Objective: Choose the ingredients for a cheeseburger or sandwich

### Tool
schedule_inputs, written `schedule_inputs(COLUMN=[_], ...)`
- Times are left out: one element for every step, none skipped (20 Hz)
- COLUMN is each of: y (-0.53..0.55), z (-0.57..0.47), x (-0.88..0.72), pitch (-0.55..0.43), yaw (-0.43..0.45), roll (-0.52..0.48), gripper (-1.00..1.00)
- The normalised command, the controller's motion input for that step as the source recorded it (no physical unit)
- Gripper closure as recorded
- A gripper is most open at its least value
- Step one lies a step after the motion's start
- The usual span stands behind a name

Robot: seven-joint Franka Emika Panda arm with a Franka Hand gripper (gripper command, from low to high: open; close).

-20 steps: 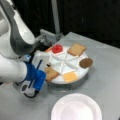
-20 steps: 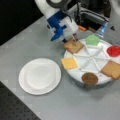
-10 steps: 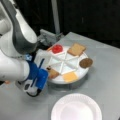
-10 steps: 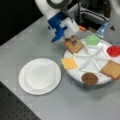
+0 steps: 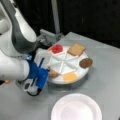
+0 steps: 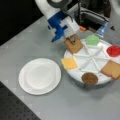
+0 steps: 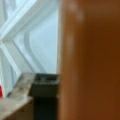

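Gripper [image 6: 72, 40] sat over the sectioned tray's [image 6: 75, 75] edge nearest a front view's top left, w/ its fingers closed on a tan toast square [image 6: 73, 45]. Toast was tilted, 1 edge raised toward the gripper, lower part still in its compartment. In the wrist view the toast [image 7: 90, 62] filled the right half of frame as a tan-orange surface right against the camera; a dark finger pad [image 7: 45, 85] sat just beside it, and white tray dividers [image 7: 27, 37] showed behind.

Ingredients in tray, per a front view: green lettuce [image 6: 92, 39] in the compartment next to the gripped toast; red tomato disc [image 6: 113, 50] at the right edge; 2nd toast square [image 6: 112, 69] lower right; dark brown patty [image 6: 89, 78] at the bottom rim; orange cheese square [image 6: 69, 63] at the left rim. Remaining centre area showed bare white dividers.

Opposite front view: blue gripper mount [image 5: 40, 75] at the tray's [image 5: 80, 72] left side, toast [image 5: 53, 74] only partly visible beside it. Tomato [image 5: 57, 49], toast [image 5: 76, 49], patty [image 5: 86, 63], cheese [image 5: 70, 76] visible; lettuce hidden behind the arm.

White plate [image 6: 40, 76] sat on the grey table [image 6: 62, 105], near the tray but not touching, nothing on it. Same plate [image 5: 76, 108] at a front view's bottom.
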Motion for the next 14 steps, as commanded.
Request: schedule_inputs(y=[-0.06, -0.07, -0.08, -0.09, -0.11, -0.11, -0.13, -0.15, -0.15, -0.16, -0.17, -0.19, -0.20, -0.21], z=[-0.03, -0.03, -0.01, 0.00, 0.02, 0.03, 0.05, 0.06, 0.06, 0.07, 0.08, 0.09, 0.10, 0.11], x=[0.08, 0.08, 0.09, 0.09, 0.10, 0.10, 0.11, 0.12, 0.13, 0.14, 0.16, 0.18, 0.20, 0.22], pitch=[0.015, 0.018, 0.023, 0.030, 0.047, 0.050, 0.068, 0.078, 0.079, 0.083, 0.087, 0.092, 0.100, 0.109], yaw=[-0.099, -0.098, -0.097, -0.099, -0.100, -0.099, -0.100, -0.098, -0.093, -0.086, -0.077, -0.068, -0.060, -0.051], roll=[0.027, 0.025, 0.024, 0.022, 0.020, 0.020, 0.017, 0.016, 0.016, 0.016, 0.016, 0.019, 0.023, 0.030], gripper=[1.00, 1.00, 1.00, 1.00, 1.00, 1.00, 1.00, 1.00, 1.00, 1.00, 1.00, 1.00, 1.00, 1.00])
